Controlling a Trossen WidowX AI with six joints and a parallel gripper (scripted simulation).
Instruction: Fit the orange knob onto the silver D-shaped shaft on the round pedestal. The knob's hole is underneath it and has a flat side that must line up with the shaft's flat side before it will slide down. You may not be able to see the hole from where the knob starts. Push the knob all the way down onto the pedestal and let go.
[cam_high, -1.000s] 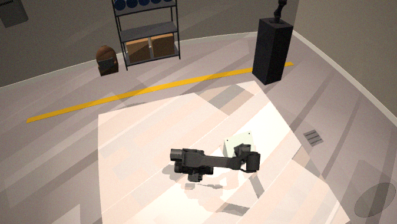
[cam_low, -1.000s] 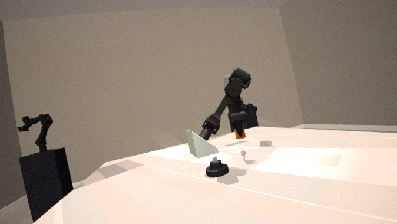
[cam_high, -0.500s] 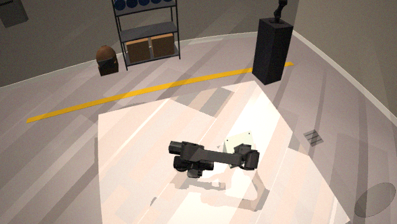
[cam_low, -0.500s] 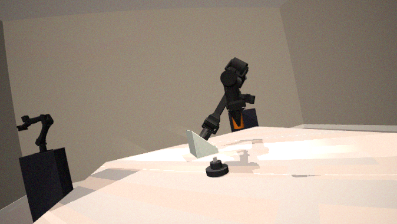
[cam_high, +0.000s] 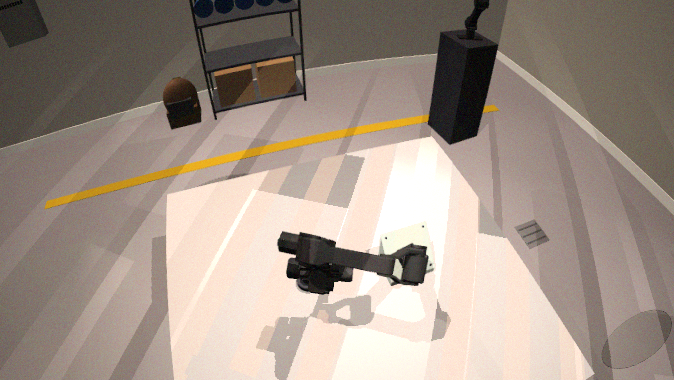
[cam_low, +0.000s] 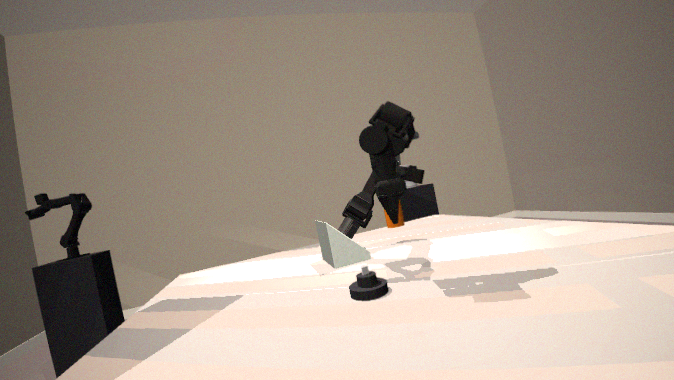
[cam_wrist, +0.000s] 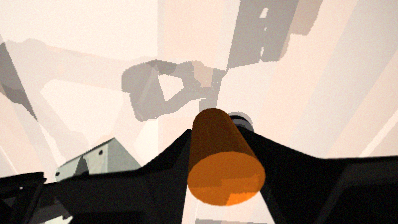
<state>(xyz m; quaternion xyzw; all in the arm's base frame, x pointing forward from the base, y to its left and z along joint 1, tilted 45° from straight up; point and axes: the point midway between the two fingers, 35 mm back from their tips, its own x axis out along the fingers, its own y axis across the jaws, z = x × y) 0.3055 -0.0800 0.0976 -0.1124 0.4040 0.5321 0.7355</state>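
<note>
The orange knob (cam_low: 401, 215) (cam_wrist: 226, 170) is a smooth cylinder. My gripper (cam_low: 393, 212) (cam_wrist: 213, 131) is shut on it and holds it in the air above the table, roughly upright. The hole underneath is hidden. The round black pedestal (cam_low: 368, 291) stands on the table with the small silver shaft (cam_low: 365, 271) on top, bare. In the exterior view they are below and left of the knob. In the wrist view the pedestal (cam_wrist: 244, 120) shows partly behind the knob and right finger. Its flat side cannot be made out. The knob is hidden in the top view.
A pale green wedge-shaped block (cam_high: 407, 239) (cam_low: 345, 250) (cam_wrist: 120, 159) with dark holes stands on the table under the arm's base. The arm (cam_high: 362, 260) reaches over the table from there. A black stand with another arm (cam_high: 462, 87) (cam_low: 75, 305) is off the table.
</note>
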